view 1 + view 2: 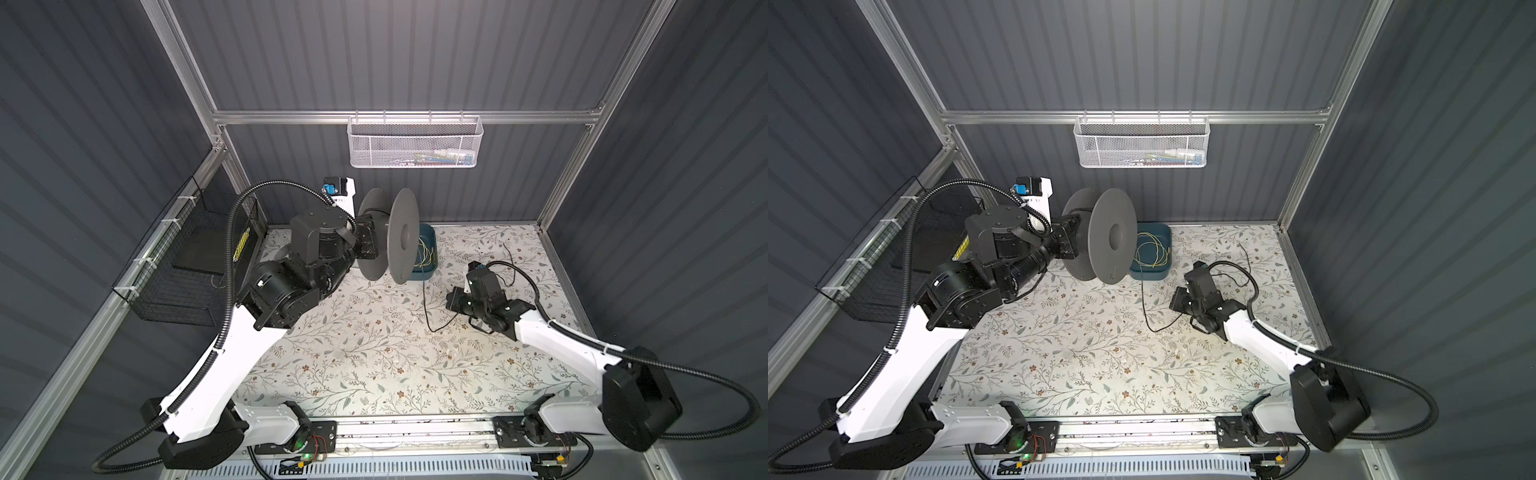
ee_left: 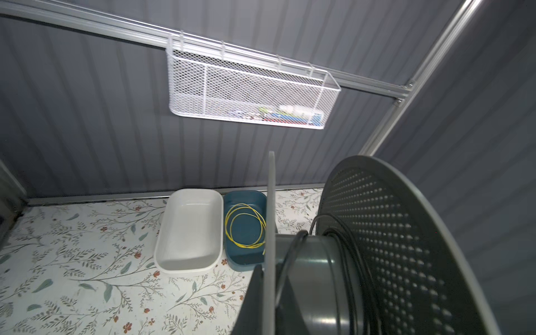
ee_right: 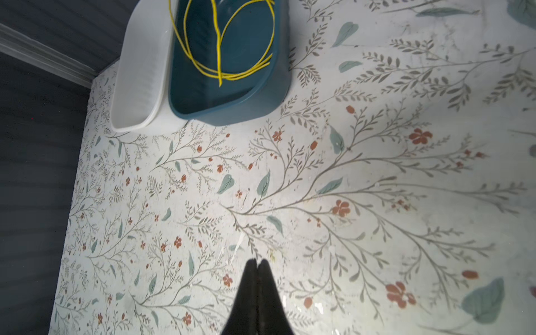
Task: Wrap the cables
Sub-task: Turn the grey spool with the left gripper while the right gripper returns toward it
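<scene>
1. My left gripper (image 1: 368, 245) is clamped nearly shut on one flange of the spool (image 1: 402, 237). It holds the spool up off the table (image 1: 374, 365), axle level, near the back wall.
2. The cable (image 1: 424, 307) has several turns on the hub, bunched against the far flange. The rest drops to the table and curves across to my right arm.
3. My right gripper (image 3: 257, 261) is fully shut, low over the table. Its wrist view shows no cable past the fingertips, so I cannot tell whether it pinches the cable or only sits beside it.
4. I judge us mid-wind: part of the cable is on the hub and a loose tail is left to lay.
5. The next move calls for a sure hold on the tail. I would then lead it round the hub under light tension, so the turns land between the flanges.
6. The blue tray (image 3: 232, 111), holding the yellow wire (image 3: 219, 72), and the white tray (image 3: 136, 87) touching it sit just behind the spool. The tail passes close by the blue tray's front, so I would steer clear of snagging the wire.
</scene>
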Controlling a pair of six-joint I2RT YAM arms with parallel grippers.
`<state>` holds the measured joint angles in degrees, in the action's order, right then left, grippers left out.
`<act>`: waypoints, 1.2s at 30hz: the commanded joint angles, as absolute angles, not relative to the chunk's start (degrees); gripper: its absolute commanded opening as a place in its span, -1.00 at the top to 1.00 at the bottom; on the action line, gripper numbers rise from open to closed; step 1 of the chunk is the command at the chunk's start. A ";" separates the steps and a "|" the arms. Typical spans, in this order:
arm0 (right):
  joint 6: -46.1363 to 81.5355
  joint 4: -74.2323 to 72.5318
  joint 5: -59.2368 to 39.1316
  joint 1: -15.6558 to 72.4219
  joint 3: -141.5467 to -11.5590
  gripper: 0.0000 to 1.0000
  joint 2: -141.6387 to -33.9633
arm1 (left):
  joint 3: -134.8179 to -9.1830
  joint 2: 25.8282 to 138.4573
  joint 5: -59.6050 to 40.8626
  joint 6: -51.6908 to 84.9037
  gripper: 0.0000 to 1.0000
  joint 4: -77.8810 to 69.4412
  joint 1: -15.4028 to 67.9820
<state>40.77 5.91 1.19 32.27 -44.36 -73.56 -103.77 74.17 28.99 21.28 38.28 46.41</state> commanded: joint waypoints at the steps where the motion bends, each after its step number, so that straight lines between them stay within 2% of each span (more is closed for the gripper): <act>1: 41.62 8.97 8.66 36.49 -42.68 1.00 -67.93 | -101.39 74.02 42.94 23.53 1.00 29.55 45.89; 7: 40.96 16.43 13.88 43.43 -43.88 1.00 -58.34 | -96.57 78.38 51.90 21.28 1.00 26.67 45.37; 14: 38.47 25.04 15.11 45.26 -52.25 1.00 -53.19 | -89.17 80.47 55.24 17.67 1.00 26.70 45.26; 24: 37.41 29.43 14.59 49.95 -62.94 1.00 -59.06 | -73.87 76.30 55.46 21.98 1.00 31.08 45.35; 36: 36.83 25.40 5.95 49.08 -76.95 1.00 -69.96 | -68.15 79.95 50.57 20.39 1.00 31.02 46.39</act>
<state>38.00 26.79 9.50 50.22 -73.47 -68.86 -68.69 78.96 50.61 20.73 32.47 45.84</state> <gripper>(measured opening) 0.043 0.084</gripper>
